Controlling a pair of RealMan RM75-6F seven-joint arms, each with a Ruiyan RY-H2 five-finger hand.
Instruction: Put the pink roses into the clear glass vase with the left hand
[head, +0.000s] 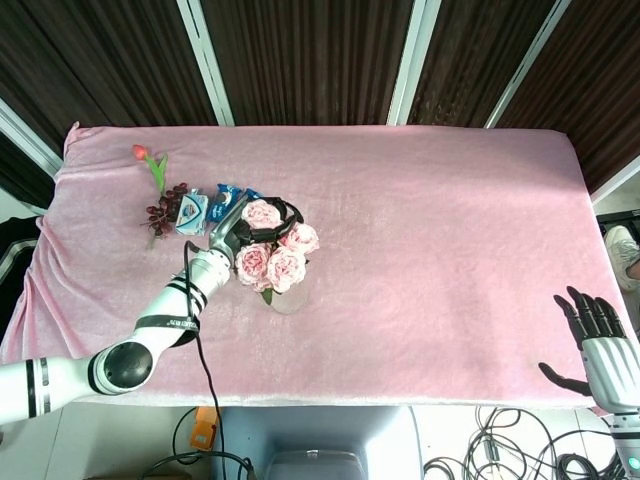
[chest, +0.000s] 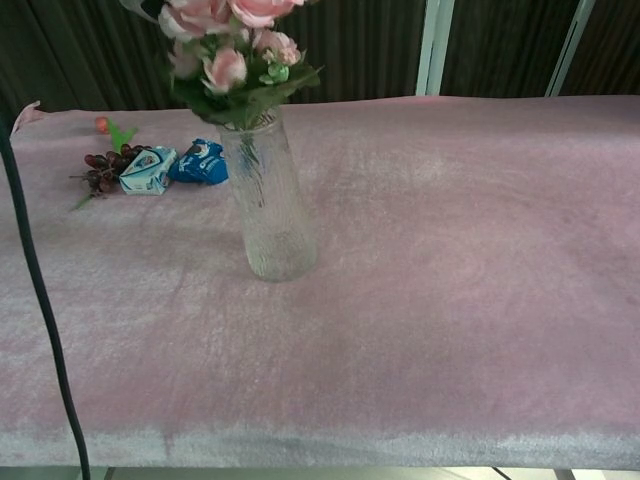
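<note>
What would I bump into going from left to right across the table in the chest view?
Bunch of dark purple grapes → pale blue and white packet → bright blue snack packet → clear glass vase with the pink roses in its mouth, then bare pink velvet tablecloth.

left arm: white, black bands | hands: black fingers

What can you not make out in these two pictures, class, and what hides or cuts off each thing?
- Left hand, head view: its grip on the stems, hidden under the pink roses.
- Glass vase, head view: mostly covered by the blooms.
- Topmost roses, chest view: cut by the top edge.
- Right hand, head view: wrist cut by the bottom edge.
- Blue packets: print too small.
</note>
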